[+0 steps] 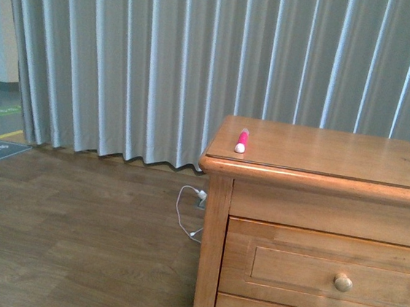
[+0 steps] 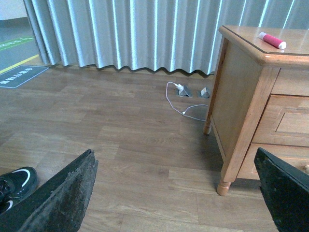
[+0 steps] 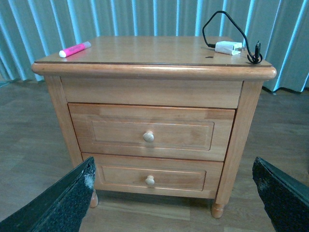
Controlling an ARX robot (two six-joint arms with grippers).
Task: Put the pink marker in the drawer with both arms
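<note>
Pink marker (image 1: 241, 140) lies on the cabinet (image 3: 145, 92) top, near its front left corner as seen from the drawer side. The upper drawer (image 3: 111, 131) in the cabinet front is shut, its pale knob (image 3: 148, 137) centred. The left gripper (image 2: 174, 203) hangs over the floor beside the cabinet, jaws wide, holding nothing. The right gripper (image 3: 171, 203) faces the cabinet front, clear of it, jaws wide and empty. A white charger (image 3: 228, 47) with a black cable sits near the top's right edge.
</note>
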